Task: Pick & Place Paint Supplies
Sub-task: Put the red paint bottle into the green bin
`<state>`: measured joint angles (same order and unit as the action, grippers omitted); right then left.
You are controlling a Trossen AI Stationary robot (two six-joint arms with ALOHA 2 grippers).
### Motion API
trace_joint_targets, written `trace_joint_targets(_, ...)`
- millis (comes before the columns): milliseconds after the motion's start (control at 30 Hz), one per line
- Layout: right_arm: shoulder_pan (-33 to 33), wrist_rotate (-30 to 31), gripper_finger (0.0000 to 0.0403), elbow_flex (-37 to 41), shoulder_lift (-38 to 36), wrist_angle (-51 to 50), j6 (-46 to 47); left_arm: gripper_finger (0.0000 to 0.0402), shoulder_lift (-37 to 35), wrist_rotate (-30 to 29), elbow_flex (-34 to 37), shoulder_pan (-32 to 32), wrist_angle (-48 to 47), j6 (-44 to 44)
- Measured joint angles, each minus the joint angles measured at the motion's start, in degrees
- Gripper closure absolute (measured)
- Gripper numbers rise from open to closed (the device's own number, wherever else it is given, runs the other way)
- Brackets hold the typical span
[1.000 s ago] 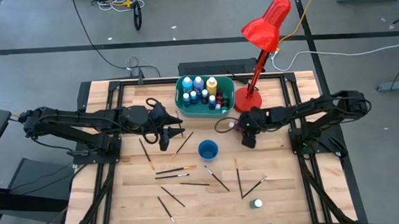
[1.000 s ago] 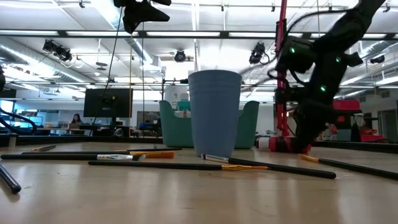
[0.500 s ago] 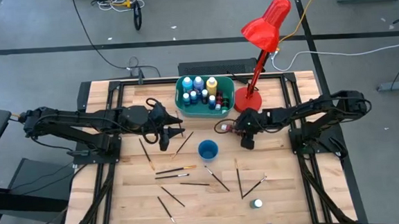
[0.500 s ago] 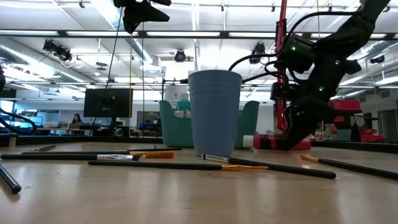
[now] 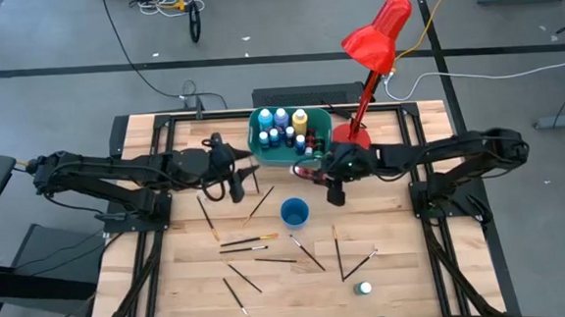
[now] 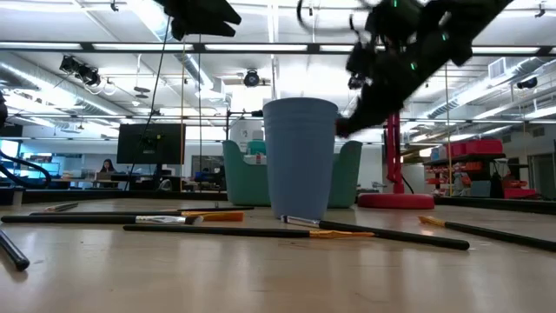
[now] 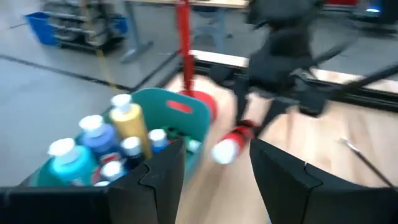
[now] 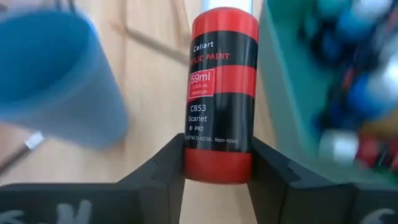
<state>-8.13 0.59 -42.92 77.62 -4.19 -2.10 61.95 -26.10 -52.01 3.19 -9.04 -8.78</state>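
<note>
A pale wooden table [image 5: 172, 283] fills the middle of the high view, with grey floor around it. A teal tub [image 5: 289, 135] full of small paint bottles sits at the upper centre, and a red lamp [image 5: 372, 45] stands just right of it. Below the tub stands a blue cup [image 5: 294, 212]. Thin paintbrushes [image 5: 243, 243] lie scattered across the lower half of the table, and a lone white-capped bottle [image 5: 365, 288] stands at the lower right.

The right gripper [image 5: 329, 175] hangs between the tub and the cup, its fingers clamped on a red paint bottle [image 8: 219, 93], which it holds in the air beside the tub's wall. The left gripper [image 5: 232, 173] hovers just left of the tub, its fingers [image 7: 155, 174] apart and holding nothing.
</note>
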Motion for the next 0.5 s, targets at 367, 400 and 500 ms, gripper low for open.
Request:
trace_joint_targets(367, 0.96, -15.03, 0.0263, -1.41, -0.86, 25.67, -1.79, 0.0212, 0.0, 17.83, 0.04, -1.58, 7.51, 6.83)
trace_joint_targets(400, 1.19, -14.63, 0.0263, -1.41, -0.54, 26.7, -1.78, 0.0212, 0.0, 18.73, 0.04, -1.58, 9.08, 7.43)
trace_joint_targets(500, 1.99, -14.57, 0.0262, -1.4, 0.36, 29.26, -1.8, 0.0212, 1.23, 19.68, 0.0, -1.62, 13.2, 8.63)
